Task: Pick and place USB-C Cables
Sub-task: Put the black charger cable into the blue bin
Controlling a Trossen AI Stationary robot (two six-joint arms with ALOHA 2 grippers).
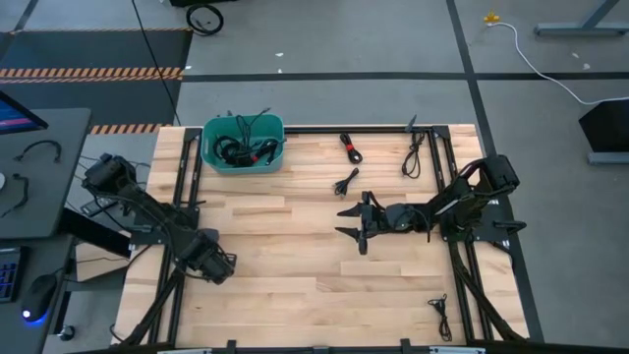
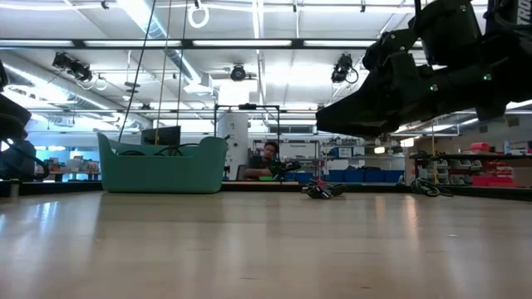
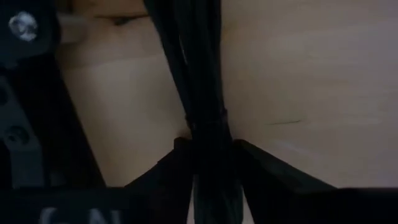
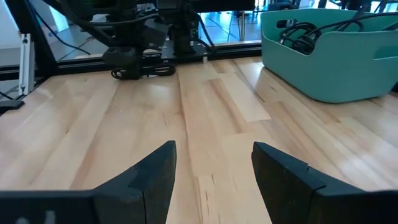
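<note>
**Empty pincer over mid-worktop, cables still to fetch**

My right pincer (image 1: pixel 351 221) hangs spread over the middle of the worktop (image 1: pixel 295 285), holding nothing; in my right wrist view bare wood shows between the two fingers (image 4: pixel 149 177). In the low view the arm hangs clear above the wood, so I judge I am between carries, free to turn toward whichever loose cable comes next.

The teal bin (image 1: pixel 243 146) sits at the far edge of the worktop, left of centre, and already holds a tangle of black USB-C cables (image 1: pixel 239 147), one with a red tie. That is plainly where they are meant to go. Five cables remain on the wood: one between my left pincer's fingers, one with a red tie (image 1: pixel 351 147) near the far edge, a small one (image 1: pixel 346 182) just beyond my pincer, a long loose one (image 1: pixel 412 157) near the right frame rail, and one (image 1: pixel 441 313) off at the near right corner. The small one is nearest and looks like the easy next pick.

My left pincer (image 1: pixel 218 265) is closing on a cable, low at the near left of the worktop. Its wrist view is filled by dark wiring running between the fingers, which are nearly shut around it.

The bin's wall hides how many cables lie inside, and in the low view the loose cables show only as small dark lumps.
</note>
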